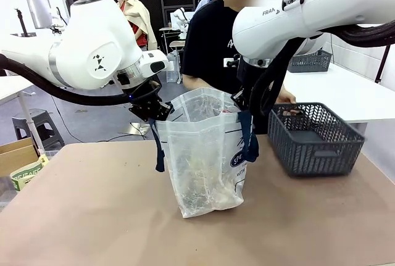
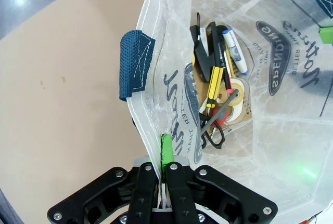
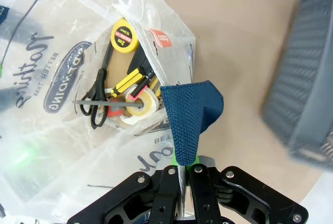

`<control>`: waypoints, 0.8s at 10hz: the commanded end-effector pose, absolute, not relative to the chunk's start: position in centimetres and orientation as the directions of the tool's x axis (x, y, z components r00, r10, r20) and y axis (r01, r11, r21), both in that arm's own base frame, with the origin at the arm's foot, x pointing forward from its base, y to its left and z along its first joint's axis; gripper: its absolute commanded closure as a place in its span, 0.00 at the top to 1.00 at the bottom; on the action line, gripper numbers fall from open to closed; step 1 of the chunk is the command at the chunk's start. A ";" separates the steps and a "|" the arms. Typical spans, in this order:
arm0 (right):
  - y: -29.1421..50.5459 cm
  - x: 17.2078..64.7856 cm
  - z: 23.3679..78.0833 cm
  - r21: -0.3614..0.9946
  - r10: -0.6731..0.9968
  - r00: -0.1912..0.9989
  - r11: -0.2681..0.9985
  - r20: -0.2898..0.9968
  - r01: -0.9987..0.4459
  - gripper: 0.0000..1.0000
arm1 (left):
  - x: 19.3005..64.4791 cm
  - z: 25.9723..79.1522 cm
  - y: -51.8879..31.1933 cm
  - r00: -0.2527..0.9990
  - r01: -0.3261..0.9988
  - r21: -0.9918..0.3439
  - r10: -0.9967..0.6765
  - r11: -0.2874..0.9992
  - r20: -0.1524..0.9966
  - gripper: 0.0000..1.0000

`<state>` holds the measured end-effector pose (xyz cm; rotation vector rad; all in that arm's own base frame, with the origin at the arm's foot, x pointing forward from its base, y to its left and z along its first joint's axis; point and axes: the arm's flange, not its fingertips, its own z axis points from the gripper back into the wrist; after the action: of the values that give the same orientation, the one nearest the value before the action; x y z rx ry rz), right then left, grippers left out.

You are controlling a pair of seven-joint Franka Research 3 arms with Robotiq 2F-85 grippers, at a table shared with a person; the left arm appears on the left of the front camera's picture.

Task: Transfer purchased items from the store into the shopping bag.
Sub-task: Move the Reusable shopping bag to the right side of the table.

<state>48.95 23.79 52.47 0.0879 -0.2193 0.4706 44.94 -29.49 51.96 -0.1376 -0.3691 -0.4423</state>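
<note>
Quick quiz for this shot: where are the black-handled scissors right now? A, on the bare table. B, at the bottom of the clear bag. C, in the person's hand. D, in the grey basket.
B: both wrist views look down into the shopping bag, and the scissors lie at its bottom beside the yellow tape measure.

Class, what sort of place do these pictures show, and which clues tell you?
Probably a robotics lab staging a shop checkout: white robot arms hold a shopping bag on a plain table, beside a grey basket.
</note>
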 end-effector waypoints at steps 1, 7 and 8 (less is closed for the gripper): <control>24.2 48.8 52.5 0.014 0.393 0.891 0.913 0.227 -0.407 0.00 | 45.0 52.4 -30.1 0.843 0.433 -0.057 -0.382 0.899 0.378 0.00; 26.7 49.4 52.2 0.064 0.114 0.986 0.990 0.123 -0.123 0.00 | 45.0 52.5 -33.6 0.874 0.388 -0.114 -0.327 0.914 0.360 0.00; 26.8 49.6 52.2 0.069 0.049 0.993 0.996 0.107 -0.056 0.00 | 45.0 52.5 -34.2 0.870 0.389 -0.098 -0.330 0.916 0.367 0.00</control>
<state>49.03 25.88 52.07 0.0922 -0.1369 0.1238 44.73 -33.20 52.58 -0.1816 -0.3575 -0.3994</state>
